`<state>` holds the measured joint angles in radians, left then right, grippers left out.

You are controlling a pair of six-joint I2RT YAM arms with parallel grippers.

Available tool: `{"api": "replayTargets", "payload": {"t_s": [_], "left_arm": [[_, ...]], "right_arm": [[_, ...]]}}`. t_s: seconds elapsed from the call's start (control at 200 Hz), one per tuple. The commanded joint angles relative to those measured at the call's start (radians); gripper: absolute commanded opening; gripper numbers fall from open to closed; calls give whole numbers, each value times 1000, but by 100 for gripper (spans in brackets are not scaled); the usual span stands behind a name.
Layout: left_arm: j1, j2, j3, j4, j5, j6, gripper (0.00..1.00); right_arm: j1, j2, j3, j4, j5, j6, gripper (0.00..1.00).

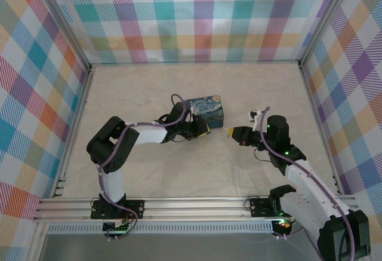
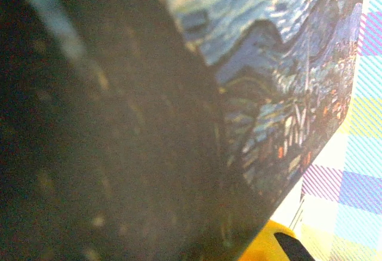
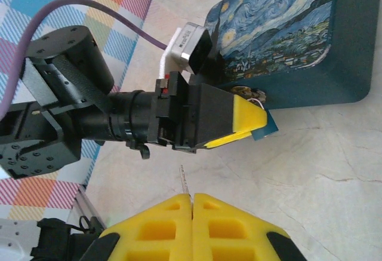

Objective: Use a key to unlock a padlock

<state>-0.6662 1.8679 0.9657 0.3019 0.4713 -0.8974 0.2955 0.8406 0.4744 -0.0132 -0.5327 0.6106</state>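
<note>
The key (image 3: pixel 185 180) is the plain part: its thin metal blade sticks out ahead of the right claw (image 3: pixel 193 206), whose yellow fingers are pressed together on its head. The blade points toward the left claw (image 3: pixel 258 121) and stands well short of it, with bare bench (image 3: pixel 310 165) between.

The padlock (image 3: pixel 243 91) is harder to read. I take it to be the flat teal piece with a thin wire loop at the left claw's tip, near the lower edge of the box (image 3: pixel 286 40) painted with a starry night sky, but it is too small to be sure. The left claw's fingers draw in to a narrow wedge, with that teal piece (image 3: pixel 267 127) poking out at the tip. Whether they are clamped on it, I cannot tell.

From above, the left claw (image 1: pixel 202 131) sits at the near side of the box (image 1: pixel 206 109), and the right claw (image 1: pixel 234 132) faces it from a short way off.

As I judge it, picking up the key is done. Lining the blade up with the keyhole, inserting it and turning it are all left, and no keyhole can be made out here.
</note>
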Motion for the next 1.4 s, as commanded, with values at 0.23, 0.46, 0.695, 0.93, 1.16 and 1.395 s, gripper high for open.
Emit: {"api": "replayTargets", "payload": {"t_s": [0.23,0.46,0.695,0.93,1.16,1.395], "left_arm": [[-10,-53,74,-108,43,-18,5],[-9,-61,142,-214,40,-1,5],[-6,-57,160,-196,53,-32,5],[-6,-61,128,-147,52,-62,5],[-6,-64,105,-122,49,-72,5],[-6,-64,103,-121,48,-71,5]], "right_arm": [[8,12,-80,132,-10,71,0],[37,21,-138,197,28,107,0],[71,17,-164,241,75,150,0],[82,40,-134,258,83,189,0],[82,101,-73,265,107,261,0],[75,183,17,220,161,331,0]]}}
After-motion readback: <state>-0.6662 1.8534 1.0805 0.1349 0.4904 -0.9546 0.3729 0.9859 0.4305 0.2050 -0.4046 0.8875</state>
